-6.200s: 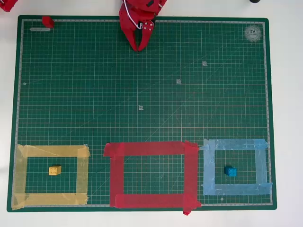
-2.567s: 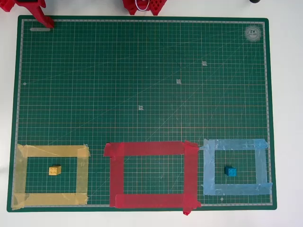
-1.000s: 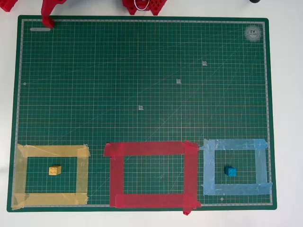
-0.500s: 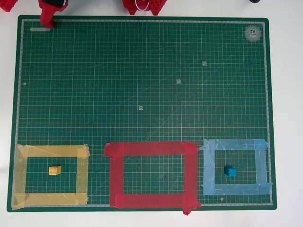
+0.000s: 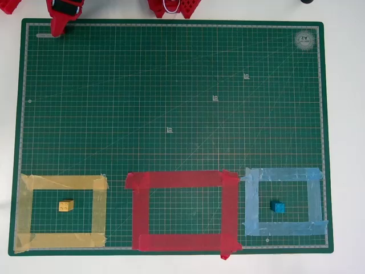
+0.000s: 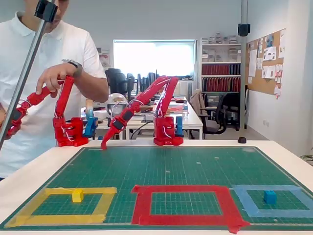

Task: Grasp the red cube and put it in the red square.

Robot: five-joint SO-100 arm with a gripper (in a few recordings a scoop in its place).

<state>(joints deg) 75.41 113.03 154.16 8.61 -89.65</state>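
My red gripper (image 5: 57, 28) points down at the green mat's far left corner in the overhead view. In the fixed view the gripper (image 6: 104, 144) touches down at the mat's back edge, left of the arm's base (image 6: 166, 134). The red cube is hidden at that corner: red on red, I cannot separate it from the fingertips. Whether the jaws are open or shut does not show. The red square (image 5: 182, 178), a frame of red tape, lies empty at the near middle of the mat, far from the gripper; in the fixed view the red square (image 6: 183, 190) lies front and centre.
A yellow cube (image 5: 66, 205) sits inside a yellow tape frame (image 5: 63, 182) beside the red square. A blue cube (image 5: 278, 207) sits inside a light blue frame (image 5: 282, 174) on the other side. A person (image 6: 63, 54) stands behind the table's left end.
The gripper swung from the mat's top middle to the top left corner where the red cube lay. In the last second its wrist came a little further over that corner.
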